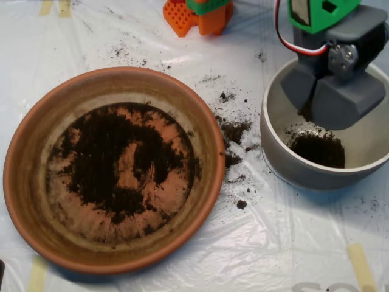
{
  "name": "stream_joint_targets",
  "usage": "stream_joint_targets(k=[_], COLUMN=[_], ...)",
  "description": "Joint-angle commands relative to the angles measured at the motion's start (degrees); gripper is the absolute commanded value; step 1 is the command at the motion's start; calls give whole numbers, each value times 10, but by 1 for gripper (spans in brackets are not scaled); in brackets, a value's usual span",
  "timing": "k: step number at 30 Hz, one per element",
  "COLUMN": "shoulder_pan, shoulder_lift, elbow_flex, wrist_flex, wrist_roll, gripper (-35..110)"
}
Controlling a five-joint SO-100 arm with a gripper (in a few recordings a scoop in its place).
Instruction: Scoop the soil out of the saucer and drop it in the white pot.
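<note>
Nearest the bottom edge sits the saucer (36, 201), with soil (103, 164) spread thinly across its floor, terracotta showing through. Loose crumbs (234, 131) lie on the worktop (292, 243) between it and the white pot (276, 155), which holds a small dark heap. Above that pot hangs the hand (315, 97), its shells parted slightly at the bottom.

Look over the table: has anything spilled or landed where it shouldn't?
Yes. Loose soil lies scattered on the table cover between the saucer and the white pot, outside both.
</note>
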Motion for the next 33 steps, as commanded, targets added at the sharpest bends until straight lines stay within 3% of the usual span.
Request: stream_joint_targets(k=[1, 7, 12, 17, 26, 33], shoulder_pan=[-7, 1, -9, -4, 8, 19], shoulder_lift=[30, 56, 183, 216, 200, 171], elbow_flex=[-43, -18, 205, 273, 236, 108], wrist_flex=[20, 29, -76, -106, -95, -58], wrist_roll=[-7, -9, -15, -17, -18, 7], gripper=[14, 24, 27, 29, 30, 30])
